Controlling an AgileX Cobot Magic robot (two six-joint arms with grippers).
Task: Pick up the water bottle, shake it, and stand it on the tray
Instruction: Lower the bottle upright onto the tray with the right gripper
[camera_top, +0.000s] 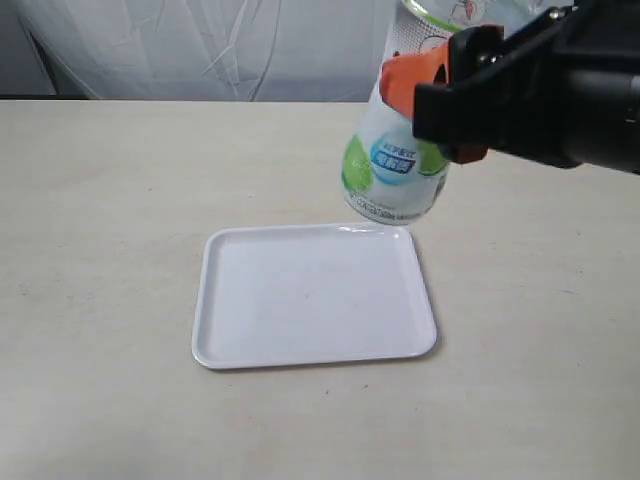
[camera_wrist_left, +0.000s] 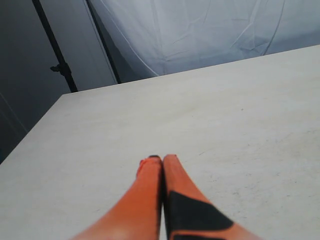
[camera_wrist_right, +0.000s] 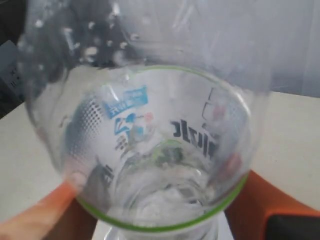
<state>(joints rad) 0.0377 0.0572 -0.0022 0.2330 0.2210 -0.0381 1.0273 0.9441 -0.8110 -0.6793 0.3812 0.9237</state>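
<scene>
The water bottle (camera_top: 395, 160), clear with a white label marked green and blue, hangs in the air over the far right corner of the white tray (camera_top: 310, 300). It is close to upright, and its top runs out of the exterior view. My right gripper (camera_top: 440, 95) is shut on its labelled body, orange fingers (camera_top: 405, 80) on either side. In the right wrist view the water bottle (camera_wrist_right: 150, 125) fills the picture between the orange fingers (camera_wrist_right: 45, 215). My left gripper (camera_wrist_left: 161, 161) is shut on nothing, well above bare table. It does not show in the exterior view.
The tray lies flat on a pale beige table (camera_top: 100, 200) with nothing on it. A white curtain (camera_top: 200, 50) hangs behind the table's far edge. In the left wrist view a dark stand (camera_wrist_left: 57, 65) rises beyond the table corner.
</scene>
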